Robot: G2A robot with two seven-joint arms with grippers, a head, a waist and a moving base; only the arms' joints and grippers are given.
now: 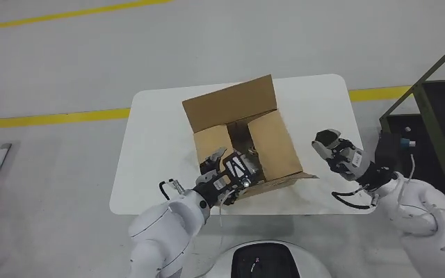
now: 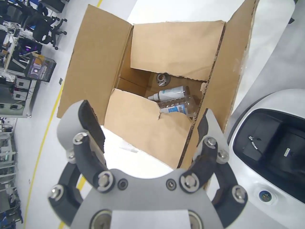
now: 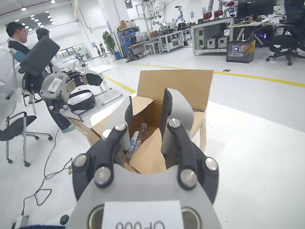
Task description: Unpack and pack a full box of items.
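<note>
Brown cardboard box point(image 1: 233, 104); white table point(image 1: 153, 163); clear bottles point(image 2: 177, 103) with blue-and-white labels; yellow lines point(image 1: 62, 119) on grey floor point(image 1: 208, 42).

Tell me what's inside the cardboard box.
Inside the cardboard box: a white-capped bottle, a clear labelled bottle and a round metal part. Inner flaps hide the rest of the floor.

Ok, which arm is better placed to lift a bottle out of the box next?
Probably left. The left arm holds its open jaws at the cardboard box's near edge, facing the plastic bottles inside. The right arm is off beside the box, apart from it.
</note>
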